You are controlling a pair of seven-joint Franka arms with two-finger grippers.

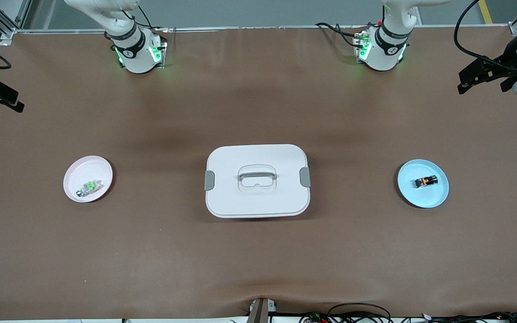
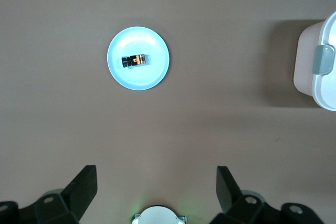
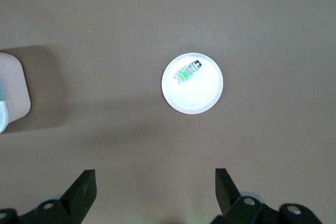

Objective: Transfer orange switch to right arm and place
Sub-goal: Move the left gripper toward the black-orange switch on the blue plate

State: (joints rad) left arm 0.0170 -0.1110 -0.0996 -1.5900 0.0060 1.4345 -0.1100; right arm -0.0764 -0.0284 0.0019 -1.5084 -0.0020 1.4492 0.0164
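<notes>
Front view: the orange switch (image 1: 426, 181) is lying on the blue plate (image 1: 433, 198) toward the left arm's end of the surface (image 1: 258, 260), so the left arm is sitting nearer to it.

Left wrist view: the left gripper (image 2: 156, 188) is hovering released, high over the bare surface beside the plate, with the black, orange-banded switch lying with its long axis crosswise to the jaws.

Right wrist view: the right gripper (image 3: 155, 188) is waiting released, high over the surface near the white plate (image 3: 199, 100), which is carrying 1 clear-and-green part (image 3: 187, 72).

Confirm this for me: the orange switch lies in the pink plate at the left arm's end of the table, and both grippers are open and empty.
Wrong on the plate. The orange switch lies in the light blue plate at the left arm's end, as the front view shows. The rest holds: the left gripper and right gripper are open and empty.
</notes>
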